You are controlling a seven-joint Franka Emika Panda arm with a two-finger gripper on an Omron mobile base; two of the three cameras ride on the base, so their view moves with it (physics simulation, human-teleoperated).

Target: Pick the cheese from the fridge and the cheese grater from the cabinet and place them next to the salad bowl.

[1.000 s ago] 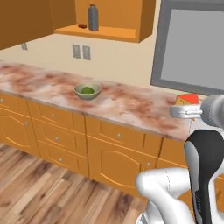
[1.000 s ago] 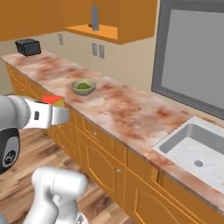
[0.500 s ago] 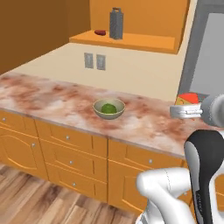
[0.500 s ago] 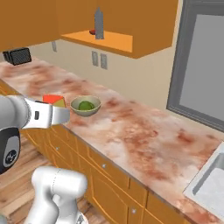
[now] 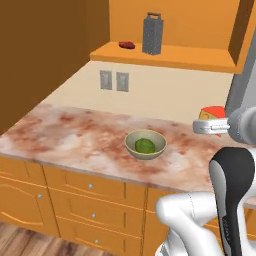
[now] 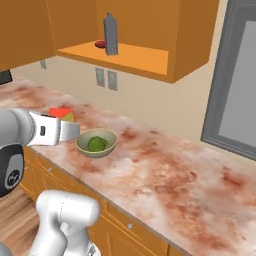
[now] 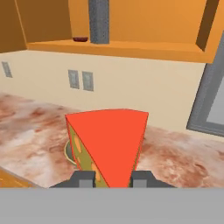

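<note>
holding the cheese [image 7: 109, 140] pinched in the gripper [image 7: 109, 178], fingers [image 7: 83, 178] pressed against its two flat flanks, red rind face turned toward the hand view. carried in the air in front of the counter [image 6: 165, 170], still short of the salad bowl [image 5: 145, 145]; not resting on anything yet.

judging by looks: a small stiff wedge, light, firm enough to take a squeeze without denting. smooth waxy rind probably a bit slippery, and the tapering shape likely to squirt out toward the thin end if squeezed off-centre, so best held across the broad parallel faces near the thick end; now held across the tapering flanks near the thin end. no sign of slipping or tilting in the grip, though the contact points themselves mostly hidden behind the wedge.

salad bowl standing on the counter about midway between front edge and back wall, green leafy lump inside, bare marbled surface all round it. room for setting down on either side.

cheese grater [image 5: 152, 34] upright on the shelf board of the cabinet [image 5: 200, 55], near the board's left end, a flat red item [image 5: 127, 45] just beside it. tall, rigid metal, likely heavier than the cheese and top-heavy when lifted; loop handle on top looking like the natural place to grab, or across the narrow upper body. perforated sides possibly rough enough to help the grip.
</note>
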